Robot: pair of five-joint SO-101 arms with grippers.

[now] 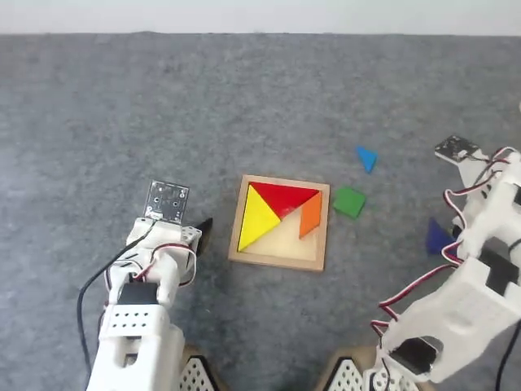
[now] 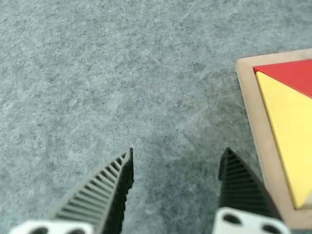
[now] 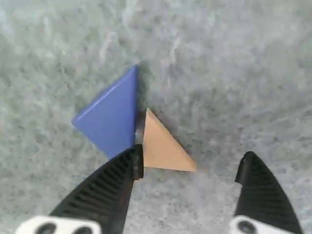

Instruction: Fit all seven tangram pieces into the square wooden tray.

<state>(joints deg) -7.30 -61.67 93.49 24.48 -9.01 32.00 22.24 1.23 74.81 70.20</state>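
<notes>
The tray [image 1: 277, 262], mid-frame in the high view, is partly filled; the left hand [image 2: 179, 153] is held open beside it. The right hand [image 3: 192, 156] is held open over the blue triangle [image 3: 109, 119] and tan triangle [image 3: 163, 148]; being so close, both could be caught together.

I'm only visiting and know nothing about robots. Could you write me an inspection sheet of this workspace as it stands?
Surface: grey felt-like table cover, flat.
Job's things: wooden tray holds red triangle, yellow triangle and orange piece; outside lie green square, light blue triangle, and dark blue triangle beside tan triangle.
Clutter: nothing seen.
End effectors: left end effector open over bare cover beside the tray; right end effector open by the tan triangle.
Cables: black cable at the left arm; red and white wires on the right arm.
Surroundings: pale wall strip.
</notes>
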